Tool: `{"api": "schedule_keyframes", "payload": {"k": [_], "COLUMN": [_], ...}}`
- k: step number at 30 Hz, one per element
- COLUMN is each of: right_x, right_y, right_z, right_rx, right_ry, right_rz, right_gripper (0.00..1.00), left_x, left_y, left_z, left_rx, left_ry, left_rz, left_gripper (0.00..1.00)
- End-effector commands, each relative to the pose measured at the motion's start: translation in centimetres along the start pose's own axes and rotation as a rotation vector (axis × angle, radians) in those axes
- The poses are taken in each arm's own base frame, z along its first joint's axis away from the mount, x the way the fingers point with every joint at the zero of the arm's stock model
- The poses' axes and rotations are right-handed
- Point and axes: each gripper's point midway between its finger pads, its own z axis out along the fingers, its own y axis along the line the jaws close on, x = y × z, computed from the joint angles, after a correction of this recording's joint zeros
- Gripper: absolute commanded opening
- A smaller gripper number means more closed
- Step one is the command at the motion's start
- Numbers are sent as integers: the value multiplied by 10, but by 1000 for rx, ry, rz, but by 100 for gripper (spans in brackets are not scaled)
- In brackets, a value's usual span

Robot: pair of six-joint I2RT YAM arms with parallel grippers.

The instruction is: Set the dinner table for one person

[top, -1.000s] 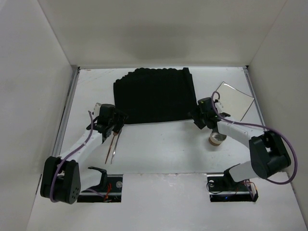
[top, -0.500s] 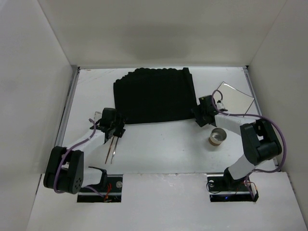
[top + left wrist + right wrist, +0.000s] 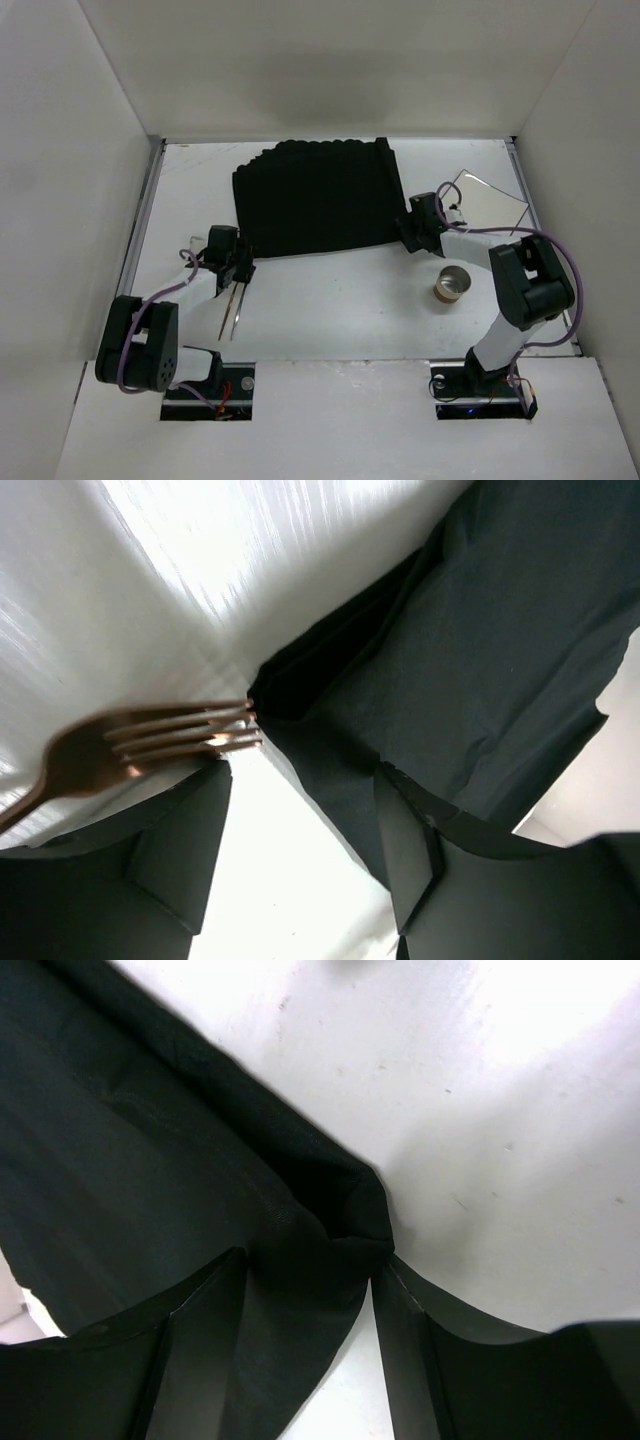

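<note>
The dinner table (image 3: 340,300) is the white, walled tabletop. A black cloth placemat (image 3: 318,200) lies at its back middle. My left gripper (image 3: 229,263) is low at the placemat's front left corner. In the left wrist view its gripper (image 3: 300,865) is open, with the placemat's edge (image 3: 440,650) running between the jaws. My right gripper (image 3: 414,230) is at the front right corner. In the right wrist view its gripper (image 3: 305,1345) is open around the bunched placemat corner (image 3: 340,1210).
Copper cutlery (image 3: 233,305) lies just in front of the left gripper; a copper fork (image 3: 140,745) shows beside the left finger. A small cup (image 3: 451,284) stands at the right front. A clear square plate (image 3: 488,207) lies at the back right.
Both arms have drawn in and lowered their grippers onto the placemat's front corners. The right arm has moved off the cup, which now shows fully. The placemat has shifted slightly left.
</note>
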Motion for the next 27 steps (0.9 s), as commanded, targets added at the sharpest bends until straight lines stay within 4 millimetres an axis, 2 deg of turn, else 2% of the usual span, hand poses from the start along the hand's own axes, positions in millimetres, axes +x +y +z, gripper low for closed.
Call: {"api": "schedule_keyframes", "payload": {"k": [1, 6, 12, 13, 14, 17, 19, 21, 24, 25, 27], "right_x": [-5, -3, -3, 2, 2, 1, -2, -8, -23, -32, -43], "right_y": [-2, -1, -1, -2, -3, -1, 5, 16, 41, 56, 77], "right_z": [11, 16, 16, 22, 23, 22, 14, 0, -26, -41, -61], "right_rx": [23, 25, 25, 42, 45, 33, 7, -33, -114, -156, -203], "right_ry": [-26, -18, -18, 2, 7, 19, 16, 5, -23, -43, -74], "right_rz": [13, 10, 10, 8, 10, 9, -6, -20, -54, -75, -109], "right_gripper": [57, 59, 59, 46, 38, 16, 8, 5, 3, 3, 3], "left_x": [-11, -14, -13, -15, -16, -19, -20, -20, -25, -29, -35], "left_y": [-3, -3, -14, -15, -16, -19, -23, -35, -72, -94, -120], "left_z": [7, 18, 23, 23, 22, 19, 18, 14, -3, -15, -32], "left_rx": [2, -13, 16, 20, 24, 36, 52, 89, 181, 232, 290], "left_ry": [-47, -66, -68, -72, -73, -79, -76, -73, -84, -93, -108], "left_rz": [-29, -45, -73, -77, -78, -71, -64, -57, -15, 10, 37], "left_gripper": [54, 49, 29, 25, 24, 17, 12, 10, 7, 6, 6]}}
